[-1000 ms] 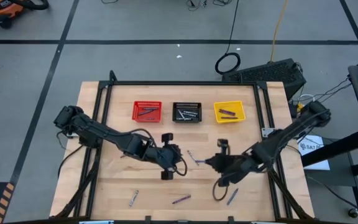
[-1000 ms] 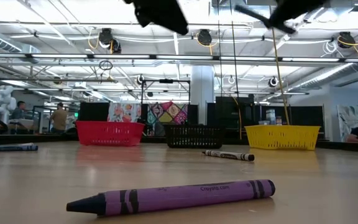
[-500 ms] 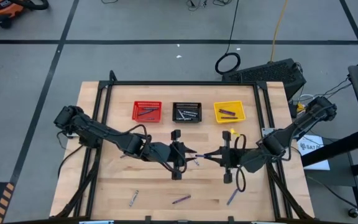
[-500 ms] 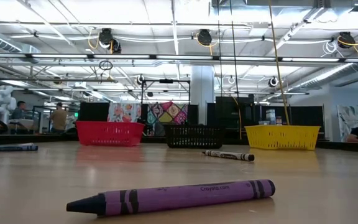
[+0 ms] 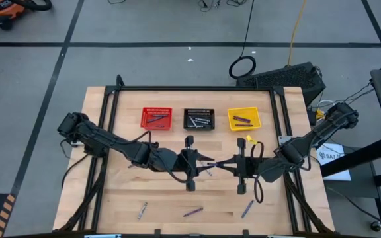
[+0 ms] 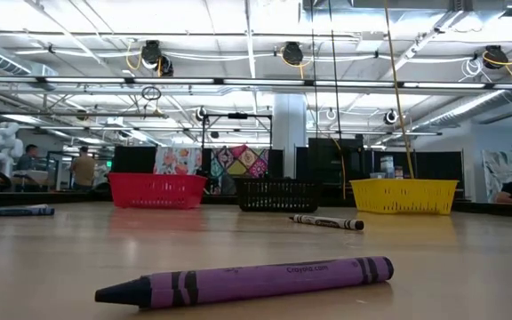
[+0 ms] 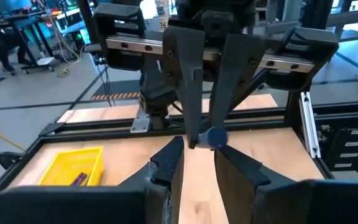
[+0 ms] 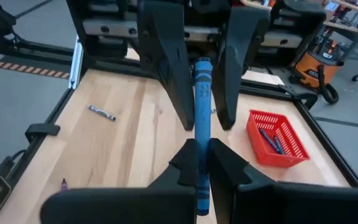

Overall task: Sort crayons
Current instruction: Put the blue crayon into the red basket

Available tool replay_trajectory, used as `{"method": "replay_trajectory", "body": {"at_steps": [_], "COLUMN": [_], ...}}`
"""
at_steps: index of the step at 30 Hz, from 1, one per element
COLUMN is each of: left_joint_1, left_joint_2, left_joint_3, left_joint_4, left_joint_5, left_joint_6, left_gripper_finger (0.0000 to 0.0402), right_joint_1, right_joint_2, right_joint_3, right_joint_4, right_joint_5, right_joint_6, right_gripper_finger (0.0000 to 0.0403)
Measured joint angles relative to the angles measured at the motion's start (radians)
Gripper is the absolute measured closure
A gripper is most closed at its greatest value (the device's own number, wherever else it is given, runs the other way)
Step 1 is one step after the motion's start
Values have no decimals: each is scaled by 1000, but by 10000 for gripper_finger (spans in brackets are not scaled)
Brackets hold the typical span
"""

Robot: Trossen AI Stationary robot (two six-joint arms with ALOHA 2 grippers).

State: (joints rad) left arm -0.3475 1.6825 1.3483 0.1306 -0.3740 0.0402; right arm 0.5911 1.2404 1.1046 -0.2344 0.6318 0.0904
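My right gripper (image 8: 202, 147) is shut on a blue crayon (image 8: 201, 99), held in the air over the middle of the table (image 5: 211, 163). My left gripper (image 7: 197, 149) faces it from the table's left side and is open. Its two fingers (image 8: 166, 68) stand on either side of the crayon's free end (image 7: 215, 137) with small gaps, touching nothing. A grey crayon (image 6: 327, 221) lies on the table below them. A purple crayon (image 6: 247, 280), a blue one (image 5: 247, 209) and a grey one (image 5: 142, 210) lie near the front edge. My right gripper pinches the blue crayon between its two fingers at the crayon's rear part (image 8: 201, 138). The fingers come level from the table's right side and lie along the crayon. The crayon is lifted clear, about level. Its free end sticks out toward my left gripper.
A red basket (image 5: 157, 118), a black basket (image 5: 198, 119) and a yellow basket (image 5: 243, 119) stand in a row at the far side, each with crayons inside. A black frame runs along the table's edges. People sit and stand in the room beyond the table.
My left gripper has gone toward the table's right edge. My right gripper has turned level with the blue crayon and shifted slightly toward the far edge. The two now face each other, and both arms have left the low view.
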Motion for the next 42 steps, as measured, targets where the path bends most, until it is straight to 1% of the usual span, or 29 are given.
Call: {"method": "replay_trajectory", "body": {"at_steps": [9,12,14,17,25,29,35,38,42], "left_joint_1": [0,1,1,1,18,28,28,28,31], "left_joint_2": [0,0,0,0,0,0,0,0,0], "left_joint_3": [0,0,0,0,0,0,0,0,0], "left_joint_4": [21,23,29,40,51,51,45,43,37], "left_joint_5": [5,52,64,66,66,66,65,65,63], "left_joint_6": [2,3,14,46,54,58,101,123,143], "left_gripper_finger": [306,306,306,306,307,325,387,389,386], "right_joint_1": [-6,-13,-17,-19,-21,-21,-21,-21,-21], "right_joint_2": [0,0,0,0,-1,0,0,0,0], "right_joint_3": [0,0,0,1,1,1,1,1,1], "right_joint_4": [31,31,32,36,34,33,30,29,29], "right_joint_5": [0,-1,-3,-5,-1,-1,-1,-2,0], "right_joint_6": [-28,-28,-27,-27,-25,-27,-26,-26,-25], "right_gripper_finger": [403,403,403,403,403,403,403,396,377]}}
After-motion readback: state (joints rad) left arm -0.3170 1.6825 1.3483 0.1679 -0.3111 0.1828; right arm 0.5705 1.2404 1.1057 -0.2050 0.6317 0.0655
